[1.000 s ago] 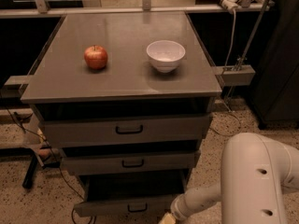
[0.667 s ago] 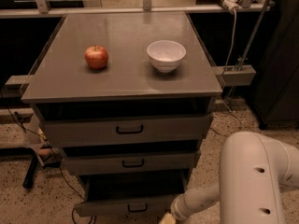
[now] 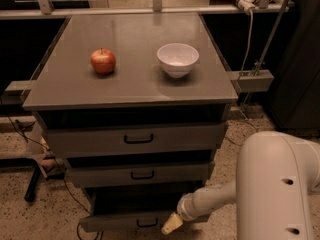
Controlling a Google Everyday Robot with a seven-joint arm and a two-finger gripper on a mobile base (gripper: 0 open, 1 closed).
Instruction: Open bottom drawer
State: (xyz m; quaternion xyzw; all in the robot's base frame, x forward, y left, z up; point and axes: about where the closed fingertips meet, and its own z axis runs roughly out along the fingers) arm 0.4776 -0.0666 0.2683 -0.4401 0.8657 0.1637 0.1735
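Observation:
The bottom drawer (image 3: pixel 115 222) is the lowest and narrowest of three grey drawers, with a small black loop handle (image 3: pixel 146 223). Its front stands a little forward of the cabinet, with a dark gap above it. My gripper (image 3: pixel 171 224) is a cream tip at the end of the white arm (image 3: pixel 210 198). It sits low at the right part of the bottom drawer's front, just right of the handle. Whether it touches the handle I cannot tell.
The mid-width drawer (image 3: pixel 140 174) and the widest top drawer (image 3: pixel 135 139) look closed. A red apple (image 3: pixel 103 61) and a white bowl (image 3: pixel 177 59) stand on the grey cabinet top (image 3: pixel 135 84). Cables (image 3: pixel 30 139) lie on the speckled floor at left. My arm's white housing (image 3: pixel 280 184) fills the lower right.
My gripper and forearm have shifted a little to the left along the bottom drawer's front, toward its handle. The drawers, apple and bowl have not moved.

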